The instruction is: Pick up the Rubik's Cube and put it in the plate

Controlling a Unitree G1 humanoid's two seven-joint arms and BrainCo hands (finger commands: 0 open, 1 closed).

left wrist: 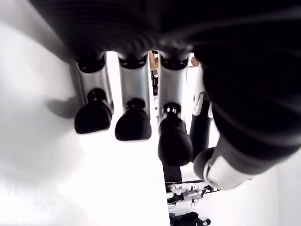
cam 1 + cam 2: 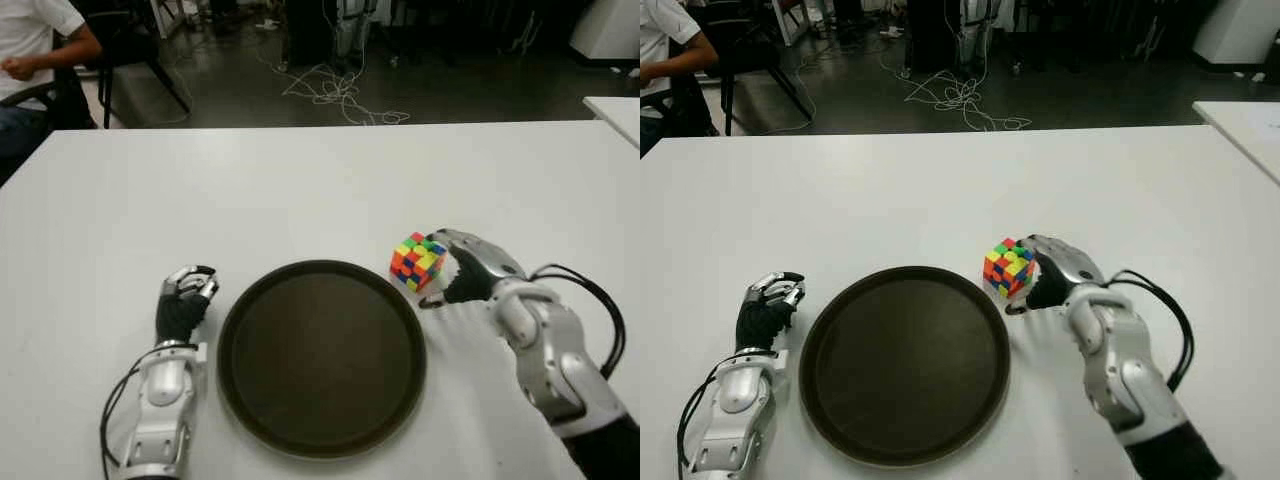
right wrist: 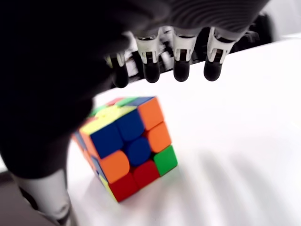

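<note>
Right hand: the robot's silver-and-black right hand [image 2: 470,268] is sitting just beside the cube on the side away from the plate, with its fingers [image 3: 181,70] spread and arching over the cube's top and its thumb low beside it; nothing is being gripped yet.

Task's thing: the multicoloured plastic Rubik's Cube [image 2: 418,260] is standing on the white table [image 2: 320,190], just outside the plate's far right rim and apart from it, turned so that a corner is facing the hand.

Key relation: the cube is lying between the right hand and the plate, in the opening of the spread fingers; a cube has no long axis, so the grasp is turning only on which faces the fingers and thumb meet.

Nearer hand: the right hand is by far the nearer; the left is sitting across the plate from the cube.

Landmark: the round dark-brown plate [image 2: 400,310] is lying empty in the middle of the near table.

Left hand: the matching left hand [image 2: 183,305] is showing just left of the plate, its fingers [image 1: 134,125] loosely curled and holding nothing.

Step, as I judge it: closing on the cube is coming next, then a short carry leftward over the rim.
</note>
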